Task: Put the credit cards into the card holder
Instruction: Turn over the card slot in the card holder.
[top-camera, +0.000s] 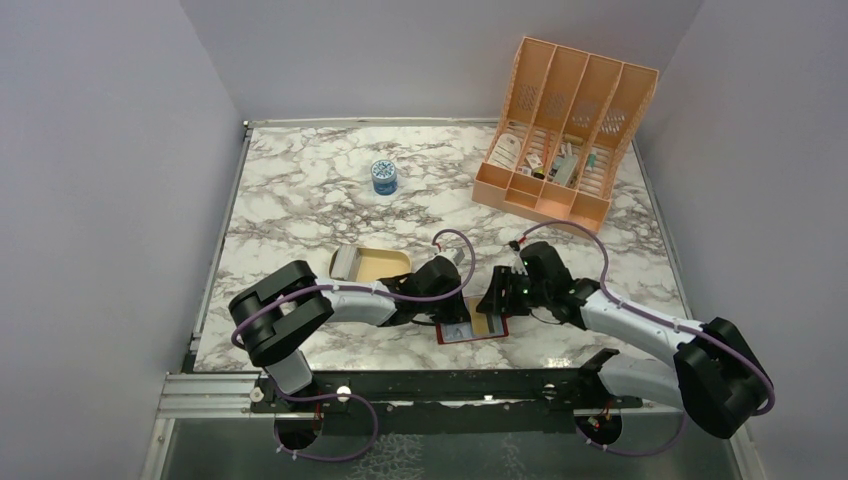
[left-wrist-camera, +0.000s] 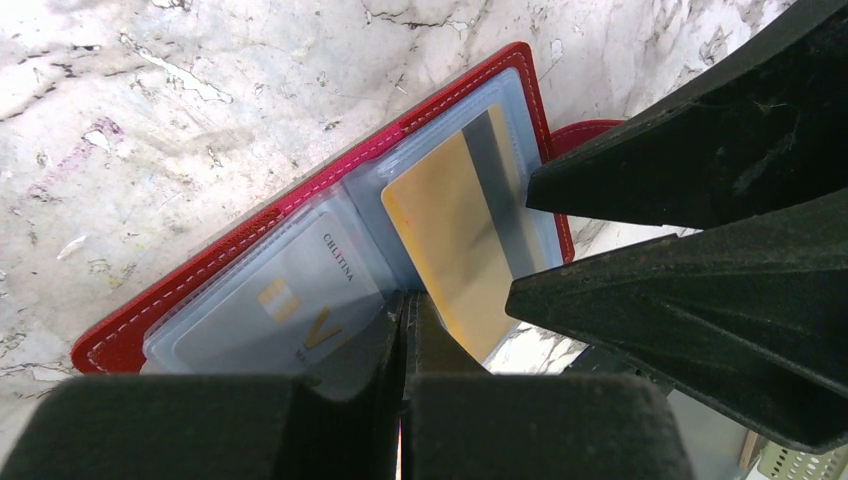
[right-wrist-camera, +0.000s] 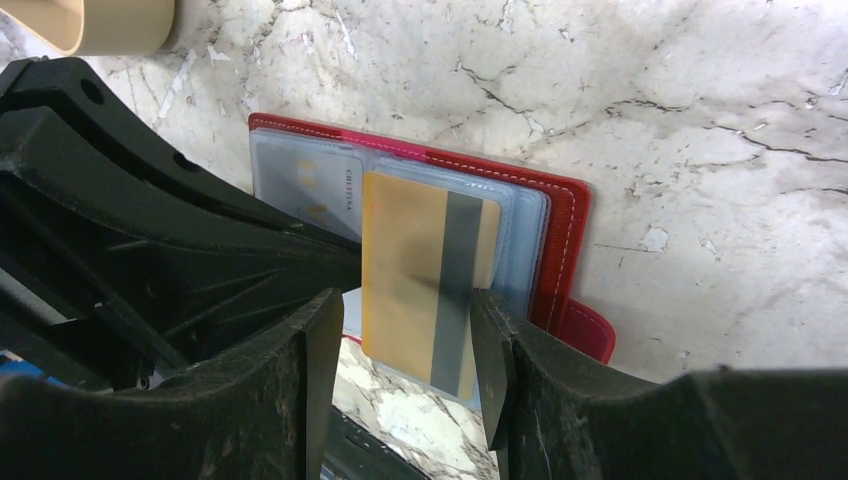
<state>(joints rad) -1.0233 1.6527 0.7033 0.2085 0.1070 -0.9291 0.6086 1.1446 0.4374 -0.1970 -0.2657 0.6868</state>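
Marble table in the top view has the open red card holder lying flat near its front edge, with the left gripper and right gripper meeting over it and a tan tray just behind. From the left wrist, the left fingers are pressed tight together on nothing, tips over the holder's middle fold beside a grey card in a clear pocket. From the right wrist, the right fingers stand wide apart, one each side of a gold card lying over the other page, but I cannot tell if they squeeze it.
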